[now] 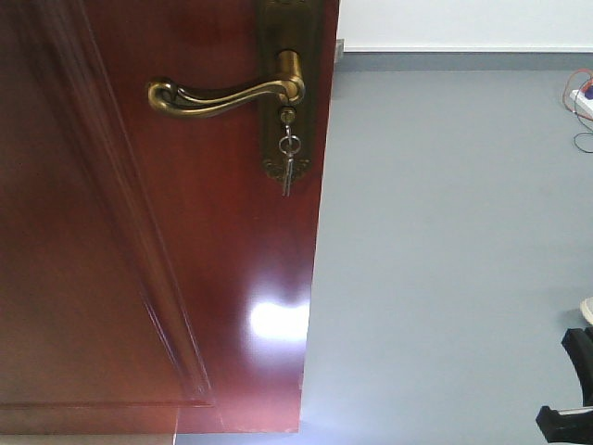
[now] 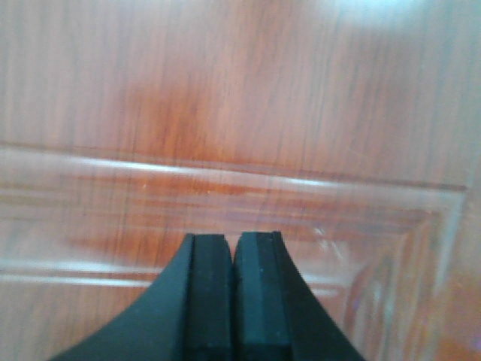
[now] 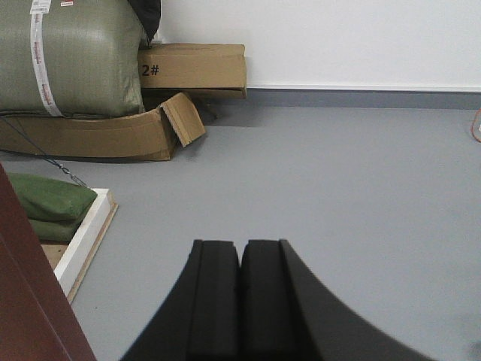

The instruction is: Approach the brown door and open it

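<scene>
The brown door (image 1: pixel 139 278) fills the left half of the front view, glossy and panelled, its free edge running down the middle. A curved brass lever handle (image 1: pixel 222 95) points left from a brass backplate (image 1: pixel 292 28), and keys (image 1: pixel 288 167) dangle below it. My left gripper (image 2: pixel 234 237) is shut with nothing in it, its tips close to the door (image 2: pixel 240 113) panel moulding. Over bare grey floor, my right gripper (image 3: pixel 241 244) is also shut and empty, with the door's edge (image 3: pixel 30 301) at its lower left.
Grey floor (image 1: pixel 445 260) stretches right of the door to a white wall. A white wooden frame (image 3: pixel 83 241) holding green bags (image 3: pixel 45 199) lies left. Cardboard boxes (image 3: pixel 192 68) and a big green sack (image 3: pixel 71 56) sit by the wall. Cables (image 1: pixel 582 97) lie far right.
</scene>
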Tool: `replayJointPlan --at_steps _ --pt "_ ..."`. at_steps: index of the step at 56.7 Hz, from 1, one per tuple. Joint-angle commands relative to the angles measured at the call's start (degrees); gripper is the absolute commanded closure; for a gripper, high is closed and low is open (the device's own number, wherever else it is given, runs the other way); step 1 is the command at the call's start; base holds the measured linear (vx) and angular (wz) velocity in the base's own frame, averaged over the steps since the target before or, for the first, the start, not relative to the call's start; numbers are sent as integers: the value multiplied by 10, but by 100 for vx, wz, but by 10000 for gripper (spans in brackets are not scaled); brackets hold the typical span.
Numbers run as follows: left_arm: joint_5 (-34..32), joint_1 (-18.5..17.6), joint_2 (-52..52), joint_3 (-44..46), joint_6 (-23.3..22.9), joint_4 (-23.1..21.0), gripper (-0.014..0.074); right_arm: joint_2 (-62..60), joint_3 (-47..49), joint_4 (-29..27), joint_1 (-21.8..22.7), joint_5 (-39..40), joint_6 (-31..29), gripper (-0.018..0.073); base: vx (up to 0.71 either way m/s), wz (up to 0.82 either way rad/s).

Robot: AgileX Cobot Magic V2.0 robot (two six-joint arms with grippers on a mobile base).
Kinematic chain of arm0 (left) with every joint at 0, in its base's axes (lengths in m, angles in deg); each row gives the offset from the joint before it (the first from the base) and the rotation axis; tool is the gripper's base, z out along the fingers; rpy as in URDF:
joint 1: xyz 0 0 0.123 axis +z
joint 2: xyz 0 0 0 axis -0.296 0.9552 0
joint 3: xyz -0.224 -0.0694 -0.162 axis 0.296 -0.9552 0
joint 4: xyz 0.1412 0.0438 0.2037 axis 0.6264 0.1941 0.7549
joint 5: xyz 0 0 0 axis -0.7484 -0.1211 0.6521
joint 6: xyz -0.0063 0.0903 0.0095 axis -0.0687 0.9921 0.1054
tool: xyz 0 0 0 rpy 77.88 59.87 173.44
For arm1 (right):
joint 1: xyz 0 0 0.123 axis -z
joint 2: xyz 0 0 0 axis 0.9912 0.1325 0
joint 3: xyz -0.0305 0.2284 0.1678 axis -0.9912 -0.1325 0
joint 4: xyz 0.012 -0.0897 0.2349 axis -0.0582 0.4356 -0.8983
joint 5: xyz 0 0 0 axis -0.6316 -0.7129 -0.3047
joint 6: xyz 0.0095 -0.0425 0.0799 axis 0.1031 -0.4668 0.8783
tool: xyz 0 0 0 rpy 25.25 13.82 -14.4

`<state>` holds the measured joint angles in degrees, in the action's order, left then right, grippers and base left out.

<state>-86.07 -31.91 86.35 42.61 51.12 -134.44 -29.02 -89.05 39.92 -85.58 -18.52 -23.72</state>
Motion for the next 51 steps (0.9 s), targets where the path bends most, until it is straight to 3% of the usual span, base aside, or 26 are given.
replayJointPlan --at_steps 1,39,45,49,51 --pt "-27 -2 0 17 -1 4 600 -3 -2 2 1 44 -5 559 0 0" --pt "-31 -2 0 16 9 10 600 -3 -2 2 1 44 -5 559 0 0" --pt "-36 -2 0 16 1 81 600 -3 -2 2 1 44 -5 559 0 0" --pt "-21 -2 0 16 -58 180 600 -3 -2 2 1 47 -5 559 0 0" --pt "-12 -2 0 16 -112 247 600 -3 -2 2 1 47 -5 559 0 0"
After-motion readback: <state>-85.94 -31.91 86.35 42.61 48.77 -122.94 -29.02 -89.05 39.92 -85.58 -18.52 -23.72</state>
